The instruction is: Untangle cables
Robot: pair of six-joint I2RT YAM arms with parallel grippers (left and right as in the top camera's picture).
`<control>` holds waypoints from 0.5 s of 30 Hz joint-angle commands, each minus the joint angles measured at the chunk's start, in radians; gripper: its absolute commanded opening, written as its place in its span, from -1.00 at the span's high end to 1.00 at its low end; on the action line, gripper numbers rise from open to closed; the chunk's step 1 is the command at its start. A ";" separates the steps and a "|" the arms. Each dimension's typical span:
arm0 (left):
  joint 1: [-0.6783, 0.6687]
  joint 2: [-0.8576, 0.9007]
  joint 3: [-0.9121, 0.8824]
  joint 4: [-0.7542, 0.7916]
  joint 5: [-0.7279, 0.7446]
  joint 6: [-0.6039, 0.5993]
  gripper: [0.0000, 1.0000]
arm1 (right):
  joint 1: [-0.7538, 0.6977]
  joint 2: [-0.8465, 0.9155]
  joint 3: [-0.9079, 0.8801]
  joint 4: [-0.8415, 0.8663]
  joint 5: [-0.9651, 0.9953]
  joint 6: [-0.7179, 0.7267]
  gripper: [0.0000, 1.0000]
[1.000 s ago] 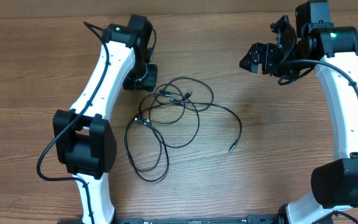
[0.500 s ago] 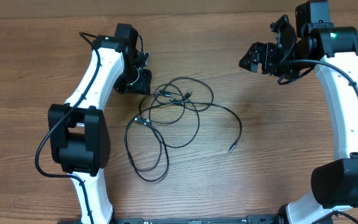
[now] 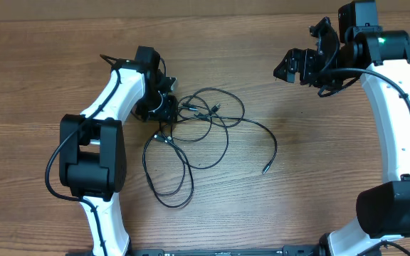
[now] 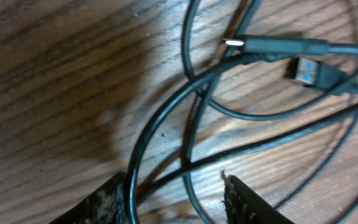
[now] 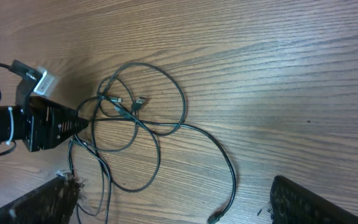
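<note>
Thin black cables (image 3: 198,124) lie tangled in overlapping loops on the wooden table, with plug ends near the top of the tangle (image 3: 212,109) and one free end at the right (image 3: 265,169). My left gripper (image 3: 166,114) is down at the tangle's left edge, open, with cable strands running between its fingers (image 4: 176,193). A blue-tipped plug (image 4: 306,70) and a silvery plug (image 4: 235,42) lie just ahead of it. My right gripper (image 3: 290,67) is open and empty, raised well to the right of the tangle; the tangle also shows in the right wrist view (image 5: 135,118).
The wooden table (image 3: 297,178) spreads around the tangle. My left arm's body (image 3: 91,163) stands left of the cables, my right arm's base (image 3: 390,206) at the right edge. The left gripper shows in the right wrist view (image 5: 36,121).
My left gripper has moved down and right from above the tangle's upper left onto its left edge, with strands now between its fingers. The right arm has not moved.
</note>
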State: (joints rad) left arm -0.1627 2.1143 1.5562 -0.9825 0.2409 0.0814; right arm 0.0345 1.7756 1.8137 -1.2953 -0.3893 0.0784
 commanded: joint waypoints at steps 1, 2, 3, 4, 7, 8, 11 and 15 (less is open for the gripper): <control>0.005 0.008 -0.041 0.030 -0.045 -0.056 0.06 | 0.005 -0.031 0.020 -0.001 -0.008 0.002 -0.93; 0.005 0.008 -0.051 0.043 -0.054 -0.071 0.11 | 0.005 -0.031 0.020 -0.001 -0.008 0.002 -0.93; 0.005 0.008 -0.057 0.051 -0.058 -0.085 0.23 | 0.005 -0.031 0.020 -0.001 -0.008 0.002 -0.94; 0.005 0.008 -0.058 0.056 -0.057 -0.090 0.43 | 0.005 -0.031 0.020 -0.001 -0.008 0.002 -0.94; 0.005 0.008 -0.053 0.068 -0.057 -0.111 0.92 | 0.005 -0.031 0.019 0.000 -0.008 0.002 -0.94; 0.005 0.008 -0.050 0.069 -0.057 -0.118 0.92 | 0.005 -0.031 0.019 0.000 -0.008 0.002 -0.94; 0.005 -0.004 -0.006 0.040 -0.056 -0.135 0.91 | 0.005 -0.031 0.019 -0.001 -0.008 0.002 -0.94; 0.005 -0.060 0.138 -0.077 -0.057 -0.132 0.91 | 0.005 -0.031 0.019 0.003 -0.008 0.002 -0.94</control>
State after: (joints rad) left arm -0.1627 2.1139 1.5795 -1.0279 0.1902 -0.0311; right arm 0.0345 1.7752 1.8137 -1.2976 -0.3893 0.0784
